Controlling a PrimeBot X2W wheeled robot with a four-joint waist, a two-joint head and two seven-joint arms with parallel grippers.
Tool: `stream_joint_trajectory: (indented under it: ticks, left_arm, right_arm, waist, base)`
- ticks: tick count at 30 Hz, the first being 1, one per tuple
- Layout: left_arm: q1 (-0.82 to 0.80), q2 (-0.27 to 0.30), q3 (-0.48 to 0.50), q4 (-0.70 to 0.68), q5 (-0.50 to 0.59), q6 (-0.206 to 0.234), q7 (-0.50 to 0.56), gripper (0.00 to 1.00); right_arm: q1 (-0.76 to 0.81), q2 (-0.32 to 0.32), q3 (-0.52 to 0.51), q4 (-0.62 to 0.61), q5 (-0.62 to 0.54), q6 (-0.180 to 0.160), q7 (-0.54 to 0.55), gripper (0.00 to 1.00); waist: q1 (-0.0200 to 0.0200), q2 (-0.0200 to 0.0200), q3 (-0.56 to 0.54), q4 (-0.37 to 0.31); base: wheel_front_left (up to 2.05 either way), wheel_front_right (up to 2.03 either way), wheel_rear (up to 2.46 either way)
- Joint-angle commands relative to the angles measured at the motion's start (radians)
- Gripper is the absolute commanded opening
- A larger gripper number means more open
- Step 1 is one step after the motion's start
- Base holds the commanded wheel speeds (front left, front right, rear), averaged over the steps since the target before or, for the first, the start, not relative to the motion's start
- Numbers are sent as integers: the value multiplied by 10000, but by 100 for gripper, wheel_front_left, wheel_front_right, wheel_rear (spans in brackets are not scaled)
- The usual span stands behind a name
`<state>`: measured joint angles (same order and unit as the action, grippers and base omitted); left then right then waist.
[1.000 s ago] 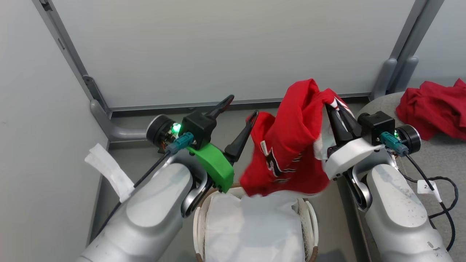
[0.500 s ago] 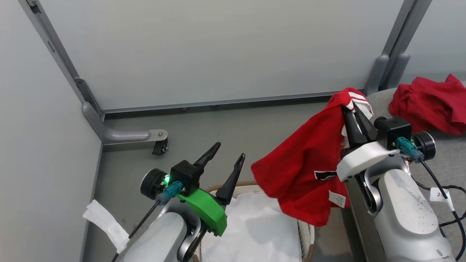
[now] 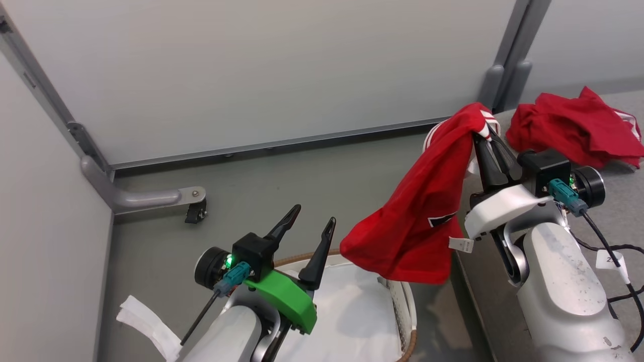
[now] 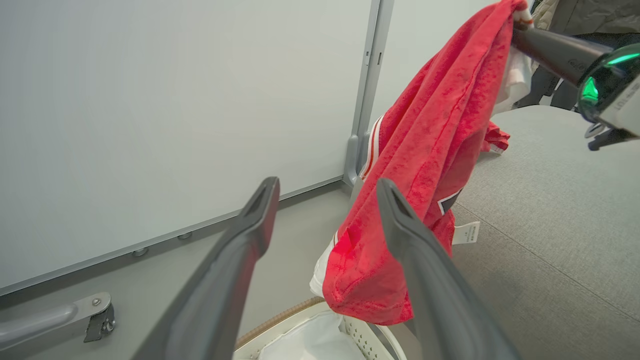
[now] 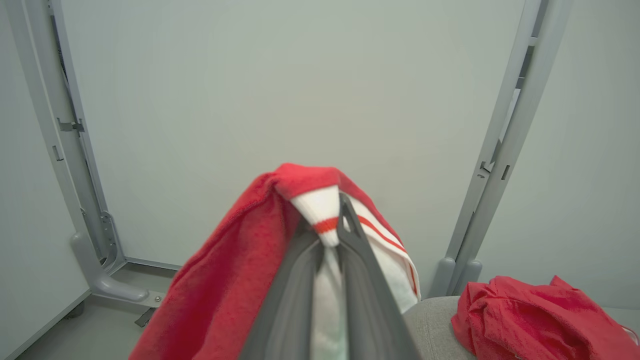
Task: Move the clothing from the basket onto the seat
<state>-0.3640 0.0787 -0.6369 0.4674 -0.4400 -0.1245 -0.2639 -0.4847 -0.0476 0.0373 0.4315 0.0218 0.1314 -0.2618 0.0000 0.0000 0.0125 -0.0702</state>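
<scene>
– Since a second ago the right claw (image 3: 484,143) has carried the striped-trim jersey (image 3: 422,211) off from over the white liner (image 3: 352,311) toward the sofa (image 3: 621,198). The left claw (image 3: 314,213), then just beside the cloth, is now apart from it. What does the head view give?
– Right claw pinches the jersey at its top, fingers pressed together. The cloth hangs with its hem above the right rim of the laundry basket (image 3: 404,304), at the sofa's edge. Another red garment (image 3: 573,125) lies crumpled on the sofa near the partition. Left claw is spread and empty above the basket's left side.
– Left wrist view?
– Both fingers wide apart with nothing between them. The jersey dangles beyond them with a white tag at its side, and the basket rim is below.
– Right wrist view?
– Fingers clamped tight on a white, red-striped fold, and the other garment is on the sofa at lower right
</scene>
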Motion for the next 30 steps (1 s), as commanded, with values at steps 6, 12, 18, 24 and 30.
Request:
stream_joint_trajectory:
  ticks: [6,12,18,24,30]
  left_arm:
    - [172,-163,126,-11,217,-72,-6,100]
    - [175,-209,-57,32,253,-74,-5,100]
    - [92,-242,-151,93,323,-70,-6,100]
    - [-165,-259,-188,-25,403,-71,-5,100]
    - [-411,-252,-272,-145,530,-72,-5,100]
  right_arm:
    - [-243,-47,-382,-69,-396,-14,-49,0]
    - [-355,-41,-837,-98,-734,-14,-49,0]
    - [-690,-45,-1201,37,-941,-14,-49,0]
    - [-1926,-71,-1945,-60,-1802,-14,-49,0]
    - [-3926,-931,-2871,-21,-2504,-15,-49,0]
  waist:
    - [0,0,187,-1352]
    - [0,0,301,-1941]
    - [0,0,429,-2120]
    - [0,0,774,-1986]
    - [0,0,1306,-1684]
  base:
    - [0,0,0]
    - [0,0,0]
    - [0,0,0]
    - [0,0,0]
    - [0,0,0]
